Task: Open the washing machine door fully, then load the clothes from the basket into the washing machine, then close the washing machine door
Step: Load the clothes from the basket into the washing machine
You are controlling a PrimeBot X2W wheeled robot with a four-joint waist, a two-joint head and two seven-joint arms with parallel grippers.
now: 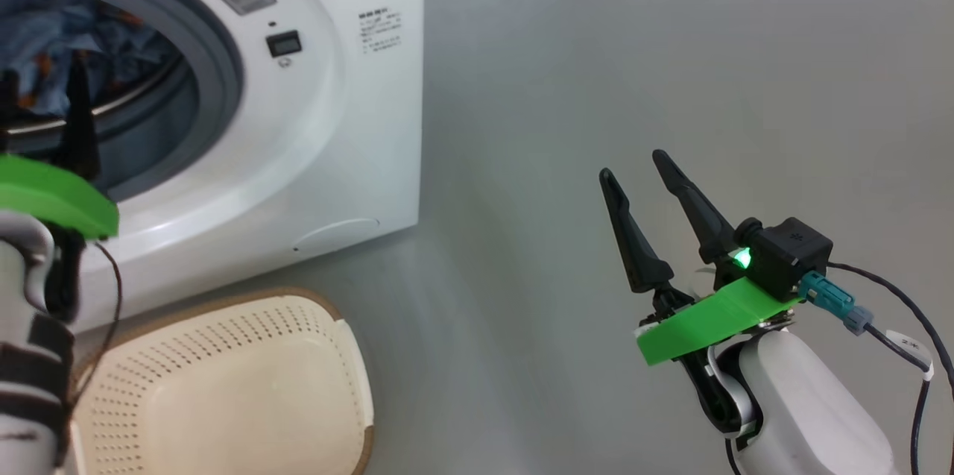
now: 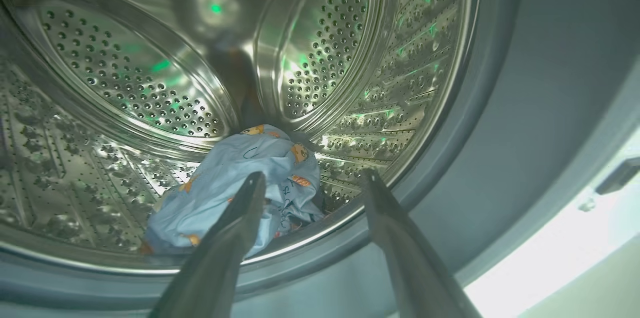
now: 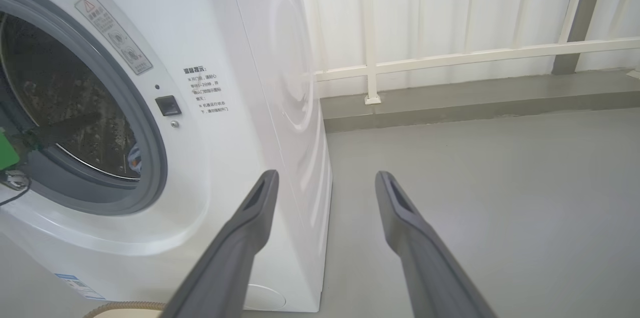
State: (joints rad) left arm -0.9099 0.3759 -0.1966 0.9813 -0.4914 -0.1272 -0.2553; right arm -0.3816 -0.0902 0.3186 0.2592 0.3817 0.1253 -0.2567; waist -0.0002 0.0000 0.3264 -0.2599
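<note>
Clothes in the drum, basket on the floor.
I see the light-blue clothes (image 2: 220,173) heaped low in the steel drum (image 2: 125,73) of the washing machine (image 1: 358,124) (upper left in the head view). My left gripper (image 2: 314,174) stands spread wide at the drum mouth, gripping nothing; the right gripper (image 1: 632,165), lower right, is equally wide and holds nothing. The basket (image 1: 223,385), bottom left, shows its bare perforated inside.
</note>
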